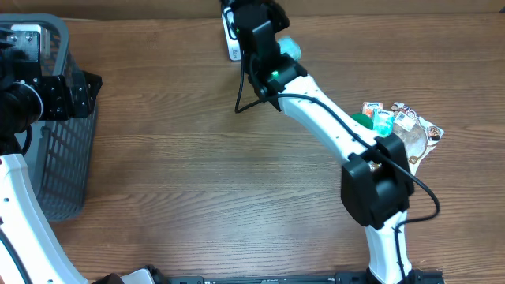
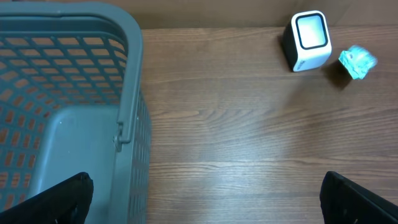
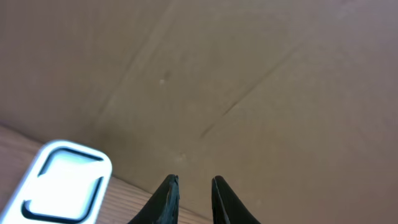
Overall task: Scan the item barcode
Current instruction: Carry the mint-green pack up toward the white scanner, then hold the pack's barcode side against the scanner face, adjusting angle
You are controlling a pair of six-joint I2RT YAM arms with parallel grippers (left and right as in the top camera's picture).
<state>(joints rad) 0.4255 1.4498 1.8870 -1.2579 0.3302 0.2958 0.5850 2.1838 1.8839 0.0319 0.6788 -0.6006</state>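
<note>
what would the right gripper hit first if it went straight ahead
Probably the brown backdrop; the white scanner sits off to one side of that line. How far away the backdrop is stays unclear.

Table [image 1: 197, 181]: matt grained wood. Basket [image 2: 132, 74]: matt plastic mesh. Scanner [image 2: 309, 40]: glossy plastic. Packet [image 2: 357, 61]: crinkly translucent film.

Your overhead looks straight down on the table [image 1: 197, 173]. Both wrist views share the scanner [image 2: 309, 38]: far ahead of the left pincer [image 2: 205, 205], close left of the right pincer [image 3: 191, 190].
</note>
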